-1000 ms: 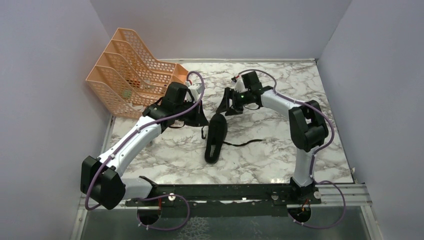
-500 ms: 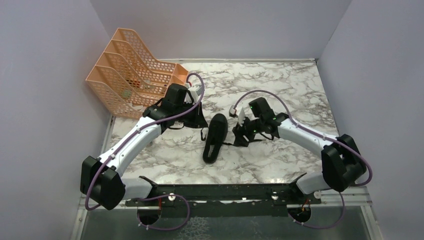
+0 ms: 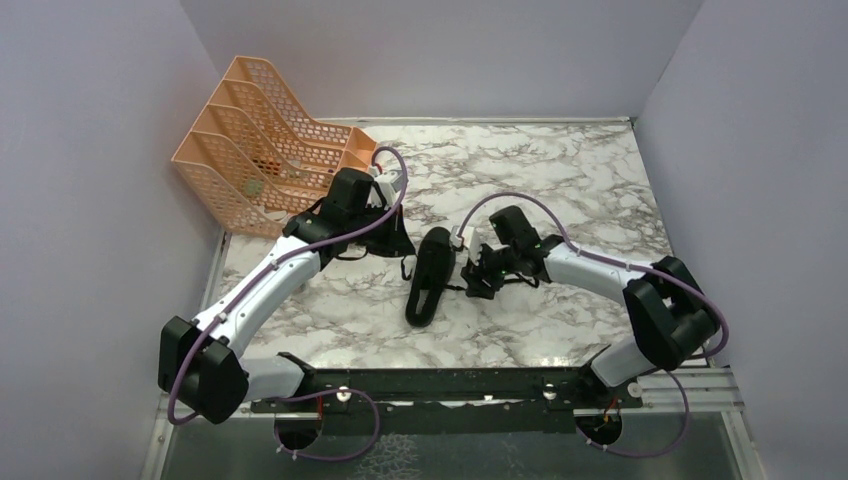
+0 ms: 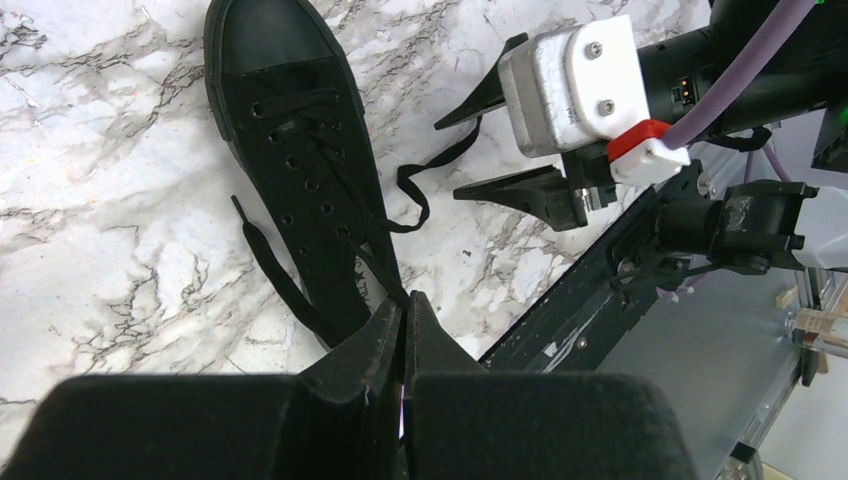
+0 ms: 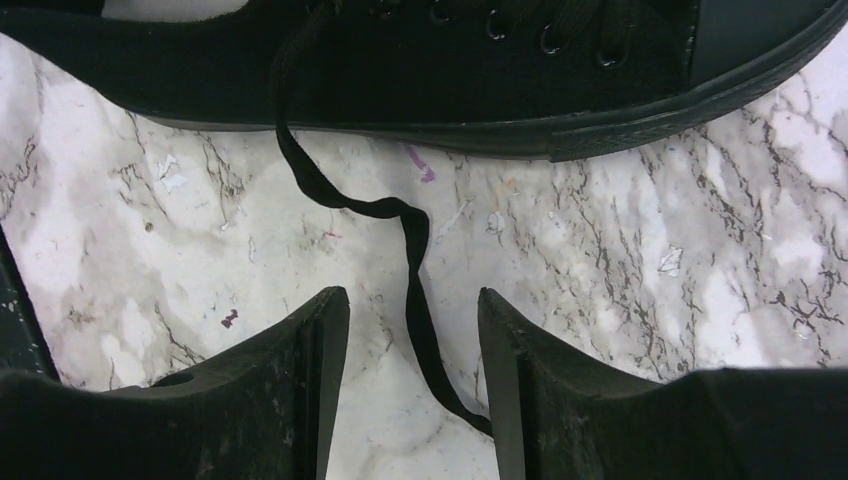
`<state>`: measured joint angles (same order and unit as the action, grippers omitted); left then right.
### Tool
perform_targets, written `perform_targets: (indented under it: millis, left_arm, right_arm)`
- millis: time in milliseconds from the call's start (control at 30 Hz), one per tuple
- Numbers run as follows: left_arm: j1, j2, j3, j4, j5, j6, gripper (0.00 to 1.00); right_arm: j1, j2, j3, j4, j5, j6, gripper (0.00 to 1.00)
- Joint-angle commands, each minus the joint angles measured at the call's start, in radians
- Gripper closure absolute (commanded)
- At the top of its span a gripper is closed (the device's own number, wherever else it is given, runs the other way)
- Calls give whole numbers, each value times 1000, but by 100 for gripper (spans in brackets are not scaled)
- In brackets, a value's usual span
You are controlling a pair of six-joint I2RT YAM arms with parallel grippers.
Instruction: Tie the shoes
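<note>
The black shoe (image 3: pixel 428 275) lies on the marble table, toe toward the back; its eyelets show in the left wrist view (image 4: pixel 300 150). My left gripper (image 4: pixel 403 308) is shut on a thin black lace (image 4: pixel 378 262) that runs from the shoe's left side into its tips; in the top view it sits at the shoe's left (image 3: pixel 400 245). My right gripper (image 5: pixel 412 300) hangs low at the shoe's right side (image 3: pixel 468 280), open. The other lace (image 5: pixel 412 250) trails from the shoe (image 5: pixel 450 70) across the table between its fingers, touching neither.
An orange mesh file tray (image 3: pixel 265 150) stands at the back left, behind the left arm. A black mounting rail (image 3: pixel 440 385) runs along the near table edge. Grey walls close the sides and back. A loose lace end (image 4: pixel 262 250) lies left of the shoe.
The right arm swung from behind the shoe's toe down to its right side, straddling the loose lace, and its jaws narrowed. The left arm and the shoe stayed put.
</note>
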<state>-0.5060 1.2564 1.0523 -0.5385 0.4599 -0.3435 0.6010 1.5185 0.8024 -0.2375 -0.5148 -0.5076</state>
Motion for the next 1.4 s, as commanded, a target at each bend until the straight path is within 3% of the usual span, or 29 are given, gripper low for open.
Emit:
perform_targets:
  millis: [0,200,333,467,500,667,833,933,1367]
  left_arm:
    - [-2,-33,-7,39,3,1,96]
    - [-2,-50,-25,41,-3,-3,96]
    - [-2,-61,-42,50,-3,12,96]
    - [-2,-94,-100,134,-9,46,96]
    - [-2,-106,-128,169,-11,54,97]
    - [-3,-161,-251,392,49,64,96]
    - [-5,-192,-337,595,152,96,92]
    - [-10,-183,-357,635,221,145,93]
    - [-20,-160,-433,814,382,147,89]
  right_arm:
    - [21,19,-7,53,42,-27,46]
    - [60,69,-19,114,110,-30,53]
    - [79,100,-23,149,188,-22,62]
    - [80,41,-16,106,254,63,97]
    - [79,12,-16,84,264,89,99]
    - [79,-176,71,-110,192,275,99]
    - [79,-294,58,-91,27,404,99]
    - [80,-278,83,-97,-72,404,99]
    - [79,-154,260,-147,-78,349,99]
